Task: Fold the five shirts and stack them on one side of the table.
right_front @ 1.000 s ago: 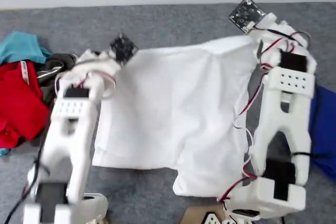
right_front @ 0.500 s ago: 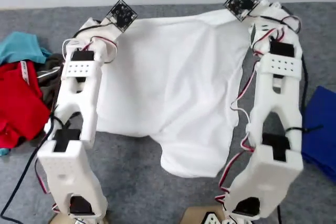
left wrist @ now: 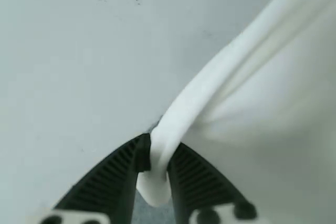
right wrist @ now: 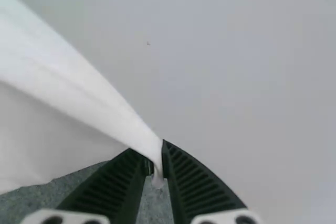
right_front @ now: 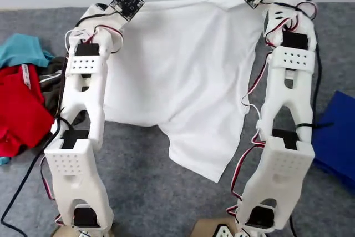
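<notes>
Toward twelve o'clock, left gripper (left wrist: pixel 154 169) and right gripper (right wrist: pixel 156 169) pinch the white fabric shirt (right_front: pixel 183 76); recommend equal tension, level lowering onto counter (right_front: pixel 138 192).

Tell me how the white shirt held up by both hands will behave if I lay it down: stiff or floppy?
Probably very floppy: the white fabric shirt sags between the left hand and right hand, its lower corner drooping toward the grey table. Likely light, since thin pinched edges carry it. It may slip: each grip holds only a narrow fold.
</notes>
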You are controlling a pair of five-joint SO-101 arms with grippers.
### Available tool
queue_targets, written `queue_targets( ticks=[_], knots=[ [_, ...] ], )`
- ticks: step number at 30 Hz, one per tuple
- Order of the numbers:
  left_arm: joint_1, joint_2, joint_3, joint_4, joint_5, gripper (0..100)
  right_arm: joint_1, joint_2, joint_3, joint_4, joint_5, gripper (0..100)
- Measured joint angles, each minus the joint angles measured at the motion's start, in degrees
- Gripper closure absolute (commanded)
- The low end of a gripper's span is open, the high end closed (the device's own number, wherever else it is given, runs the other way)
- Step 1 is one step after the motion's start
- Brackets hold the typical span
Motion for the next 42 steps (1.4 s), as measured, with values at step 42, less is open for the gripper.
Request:
queue_targets(
  ticks=[42],
  knots=[
    [-3.3,-4.3,0.0,28.0,-6.8,99,-3.3,-5.5,0.0,35.8,0.2,98.9]
  ],
)
